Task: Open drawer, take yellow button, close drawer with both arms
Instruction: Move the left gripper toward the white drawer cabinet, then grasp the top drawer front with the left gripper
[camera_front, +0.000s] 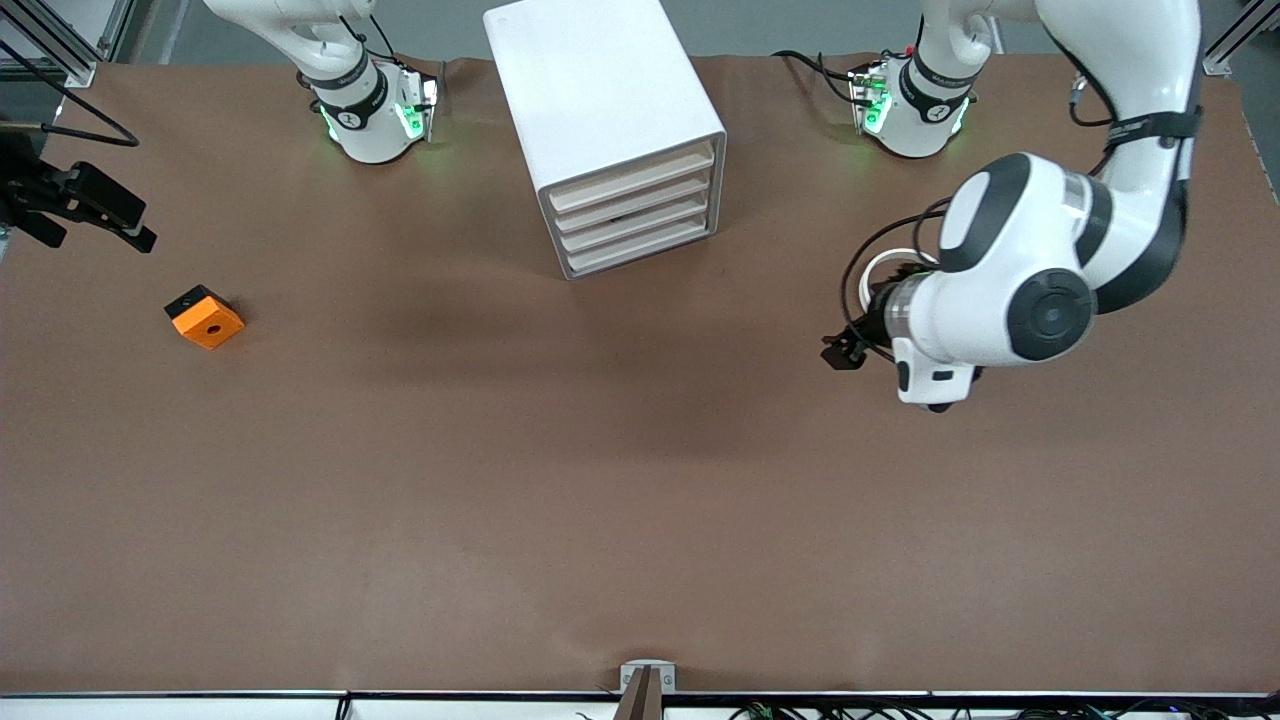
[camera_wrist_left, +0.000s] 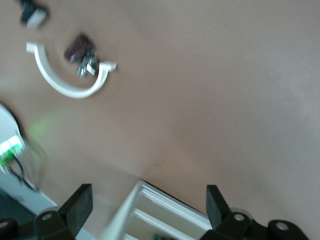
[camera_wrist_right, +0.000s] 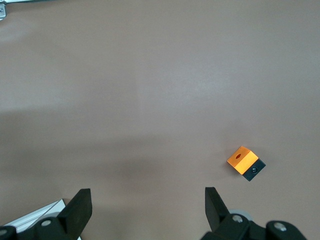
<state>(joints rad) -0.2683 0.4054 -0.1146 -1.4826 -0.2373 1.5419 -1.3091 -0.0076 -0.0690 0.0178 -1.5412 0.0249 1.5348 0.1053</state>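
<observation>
— Toward the left arm's end of the table (camera_front: 600, 480), front view: the left gripper (camera_front: 845, 350) hangs over bare surface, probably to line up on the cabinet (camera_front: 600, 110). And the drawer (camera_front: 635, 212)?
— All four fronts are shut. The button is unseen, presumably inside.
— Left wrist view?
— Jaws spread wide, holding nothing.
— Right wrist view?
— The right gripper (camera_wrist_right: 145, 210) is equally spread and empty, facing the orange block (camera_wrist_right: 245, 161). That arm waits.
</observation>
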